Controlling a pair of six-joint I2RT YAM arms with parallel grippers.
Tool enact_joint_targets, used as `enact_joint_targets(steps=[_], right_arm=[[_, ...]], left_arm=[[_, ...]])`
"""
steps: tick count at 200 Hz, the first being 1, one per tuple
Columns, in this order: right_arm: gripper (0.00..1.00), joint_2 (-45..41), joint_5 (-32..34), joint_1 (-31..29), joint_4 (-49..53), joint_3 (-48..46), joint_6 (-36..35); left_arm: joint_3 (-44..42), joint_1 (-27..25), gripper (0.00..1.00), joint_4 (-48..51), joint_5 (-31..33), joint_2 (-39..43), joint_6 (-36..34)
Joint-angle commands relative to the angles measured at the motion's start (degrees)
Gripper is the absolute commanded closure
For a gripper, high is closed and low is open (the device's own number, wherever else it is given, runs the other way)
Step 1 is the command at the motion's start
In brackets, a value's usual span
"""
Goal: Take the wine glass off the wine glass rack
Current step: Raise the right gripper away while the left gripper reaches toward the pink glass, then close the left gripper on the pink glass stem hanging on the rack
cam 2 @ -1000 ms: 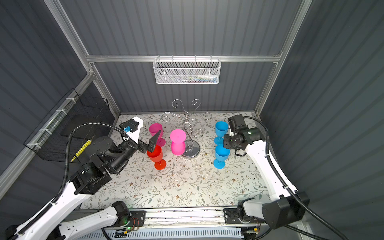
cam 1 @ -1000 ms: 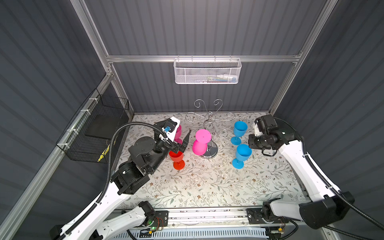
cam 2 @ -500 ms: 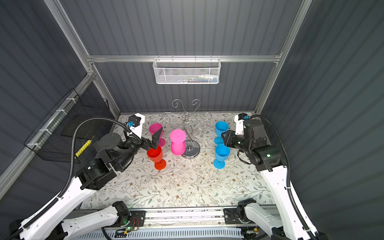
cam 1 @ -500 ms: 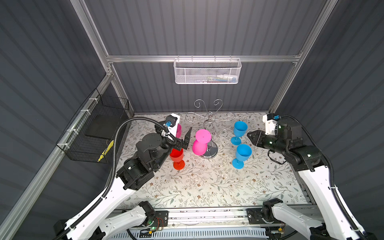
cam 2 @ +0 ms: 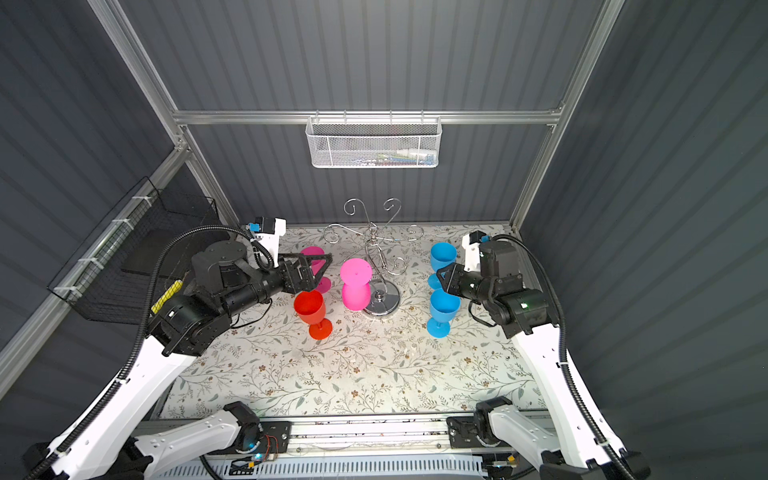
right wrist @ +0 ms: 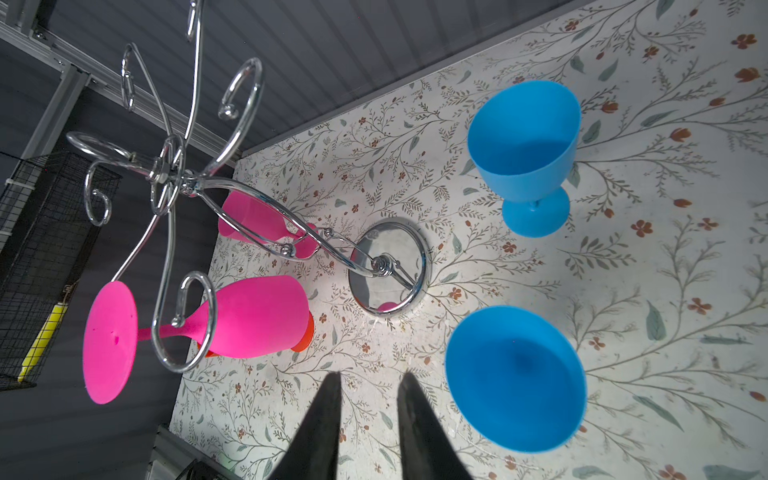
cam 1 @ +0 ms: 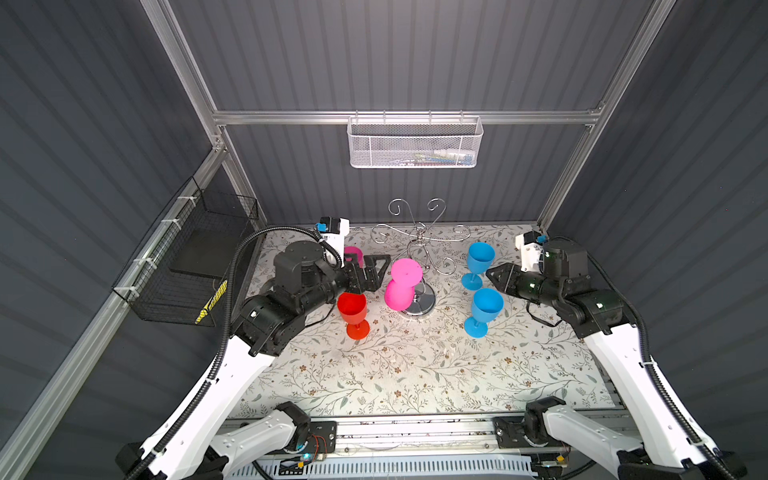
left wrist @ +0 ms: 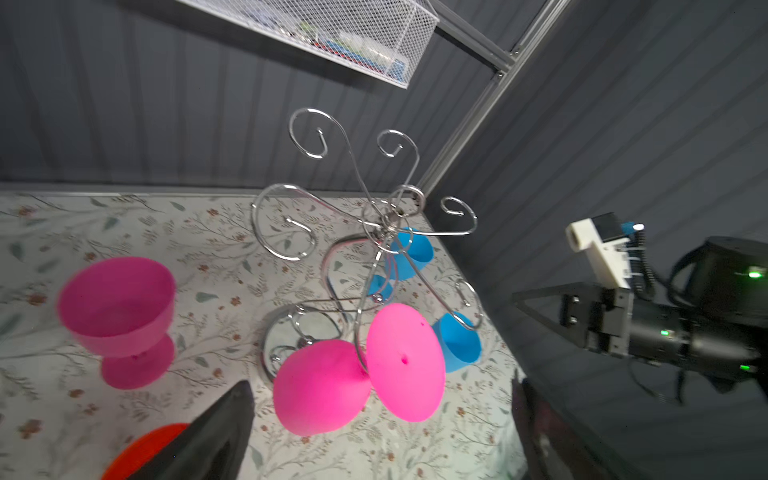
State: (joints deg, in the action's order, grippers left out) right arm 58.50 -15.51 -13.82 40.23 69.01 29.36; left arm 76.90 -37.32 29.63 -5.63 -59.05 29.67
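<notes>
The pink glass (cam 1: 399, 293) is hanging inverted from the rack's (cam 1: 420, 243) front arm. The left gripper (cam 1: 380, 272) is hovering wide open beside it. Advised: closing on the bowl, then sliding outward along the arm. The right gripper (right wrist: 368, 386) is sitting narrow and empty.

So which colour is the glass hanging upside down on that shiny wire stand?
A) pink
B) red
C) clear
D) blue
A: the pink wine glass hangs bowl-down, its stem caught in a curled arm of the wine glass rack.
</notes>
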Motion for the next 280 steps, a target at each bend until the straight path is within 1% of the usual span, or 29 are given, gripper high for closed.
enact_joint_targets(steps=[1, 15, 28, 31, 39, 62, 75, 96, 107, 142, 165, 189, 201, 251, 280], right_arm=[[0.72, -0.6, -1.7, 0.6, -1.0, -1.1, -0.3], [0.72, -0.8, -2.1, 0.9, -1.1, -1.3, -0.5], [0.72, -0.9, -2.3, 1.1, -1.2, -1.5, -0.6], [0.72, -1.0, -2.4, 1.1, -1.2, -1.6, -0.6], [0.72, -1.1, -2.6, 1.2, -1.3, -1.7, -0.6], [0.72, -1.9, -2.8, 1.4, -1.7, -2.4, -0.3], [0.72, -2.2, -3.1, 1.6, -1.9, -2.9, -0.1], [0.71, -2.4, -3.2, 1.8, -1.7, -3.4, 0.0], [0.71, -2.5, -3.2, 1.8, -1.7, -3.5, 0.2], [0.71, -2.4, -3.1, 2.0, -1.4, -3.4, 0.1], [0.7, -2.4, -3.1, 2.1, -1.2, -3.2, 0.1], [0.7, -2.3, -3.1, 2.2, -1.2, -3.3, 0.3], [0.7, -2.3, -3.1, 2.2, -0.9, -3.3, 0.3], [0.7, -2.3, -3.2, 2.4, -0.6, -3.2, 0.4], [0.7, -2.2, -3.2, 2.4, -0.7, -3.2, 1.0]], left_arm=[[-1.1, 0.3, 0.06, 0.0, -9.6, -0.2, 9.6], [-3.1, 0.3, 0.12, -2.5, -11.0, -0.1, 13.8], [-6.6, 0.3, 0.16, -8.0, -12.9, 0.4, 18.9], [-7.5, 0.3, 0.17, -9.1, -14.8, 0.4, 20.0], [-9.2, 0.3, 0.2, -11.3, -16.5, 0.3, 22.0], [-10.1, 0.3, 0.27, -9.9, -16.0, -0.1, 22.4], [-11.2, 0.3, 0.31, -11.0, -15.7, 0.2, 22.9], [-12.7, 0.3, 0.43, -12.2, -14.9, 0.6, 24.1], [-13.7, 0.3, 0.47, -13.0, -14.3, 0.8, 25.2], [-16.5, 0.3, 0.49, -17.0, -15.3, 0.8, 27.6], [-17.4, 0.3, 0.53, -18.5, -14.2, 0.7, 28.7], [-20.3, 0.3, 0.59, -25.6, -14.2, 0.6, 33.1], [-21.4, 0.3, 0.61, -27.6, -14.2, 0.6, 34.4], [-21.9, 0.3, 0.69, -27.2, -13.7, 0.5, 34.1], [-22.1, 0.4, 0.72, -28.6, -13.7, 0.4, 34.4]])
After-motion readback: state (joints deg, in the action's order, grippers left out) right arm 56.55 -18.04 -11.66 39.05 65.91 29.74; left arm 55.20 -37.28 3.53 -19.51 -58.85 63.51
